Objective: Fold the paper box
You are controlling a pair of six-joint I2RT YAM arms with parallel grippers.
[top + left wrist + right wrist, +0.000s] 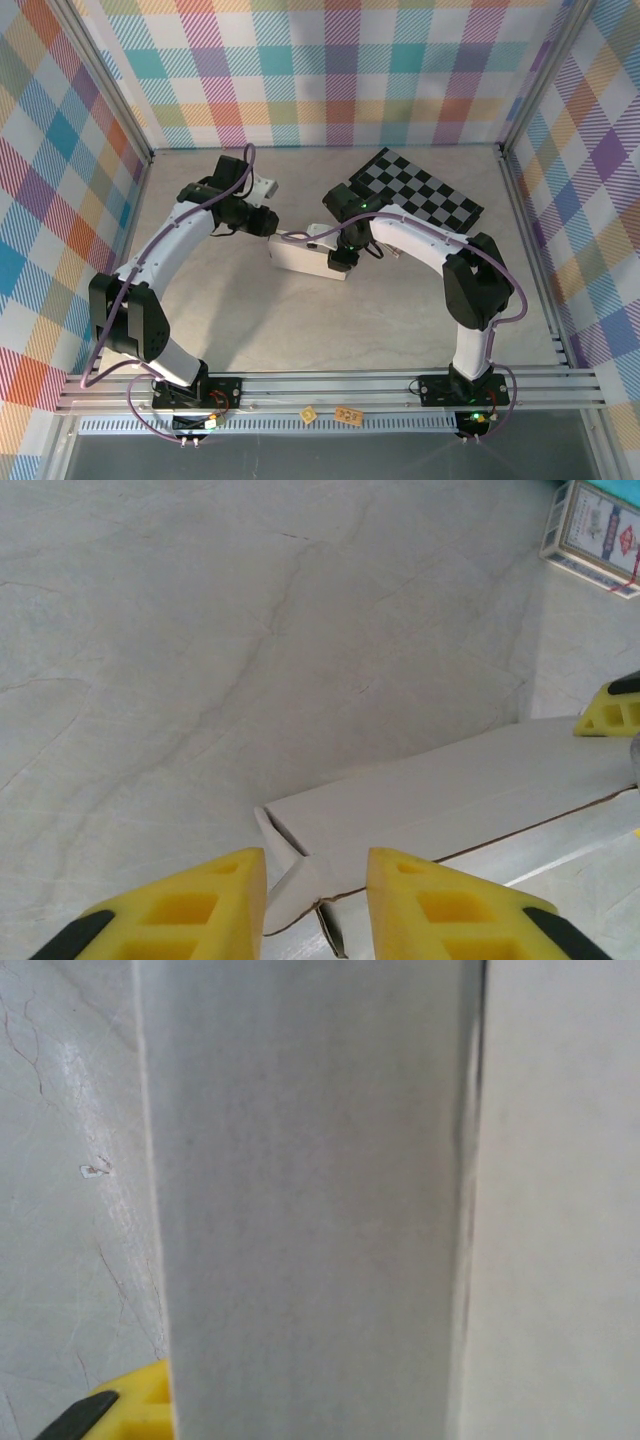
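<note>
- Sitting mid surface (300, 335), the paper box (303, 256) has open room along both long edges
- left fingers (195, 905) part-open, straddling its end flap — not clamped
- right fingers (130, 1410) mostly hidden behind the box wall — can't tell their grip

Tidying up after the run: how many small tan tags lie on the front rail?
2. One tan tag lies on the front rail between the left arm's base and the right arm's base; the other sits beside it, apart. More may be hidden.

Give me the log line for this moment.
left gripper: open, straddling paper box end flap | right gripper: at box's other end, grip unclear
</note>
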